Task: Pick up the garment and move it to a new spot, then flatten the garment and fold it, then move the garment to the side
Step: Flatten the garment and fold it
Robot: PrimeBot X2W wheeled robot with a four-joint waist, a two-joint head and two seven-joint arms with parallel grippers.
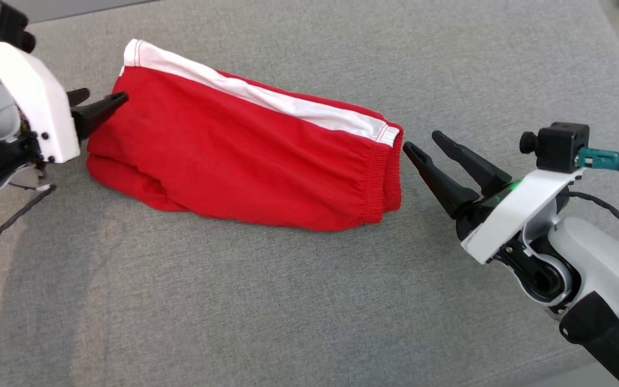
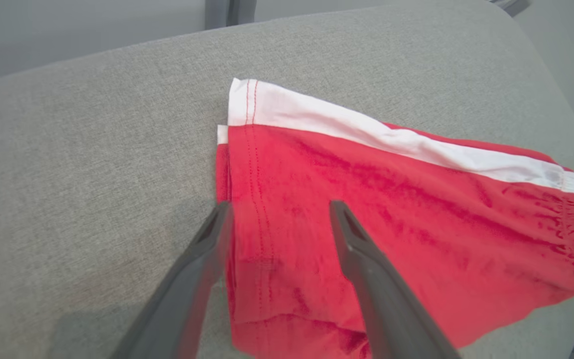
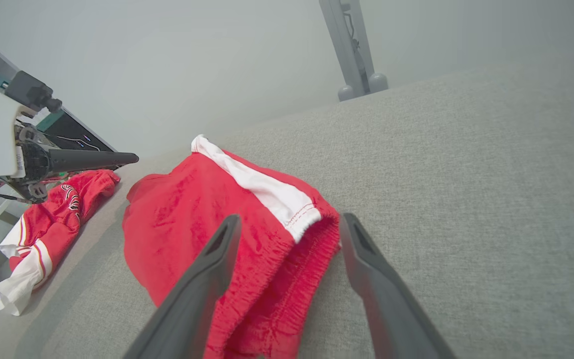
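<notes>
Surface: grey woven upholstery [image 1: 309, 301], broad and flat, with a pale wall and a grey post [image 3: 349, 50] behind it in the right wrist view.

Item 1, garment [image 1: 245, 156]: red shorts with a white side stripe [image 1: 266, 99], lying on the upholstery a little toward 12 o'clock of the head view's centre. It is doubled into a long bundle, with the hem end at 9 o'clock and the gathered waistband [image 1: 382, 183] at 3 o'clock. The fold looks done, though loosely.

Item 2, left gripper [image 1: 106, 94]: at 9 o'clock of the garment, fingers spread and holding nothing. The tips hang over the hem edge. Whether they touch the cloth cannot be told.

Item 3, right gripper [image 1: 421, 140]: at 3 o'clock of the garment, just beside the waistband, fingers spread and empty.

Note: one gripper at each end suits a two-handed lift that keeps the fold intact. The move to the side appears to be the step outstanding.

Item 4, second red-and-white garment [image 3: 53, 219]: at 9 o'clock in the right wrist view, draped off the surface's edge.
</notes>
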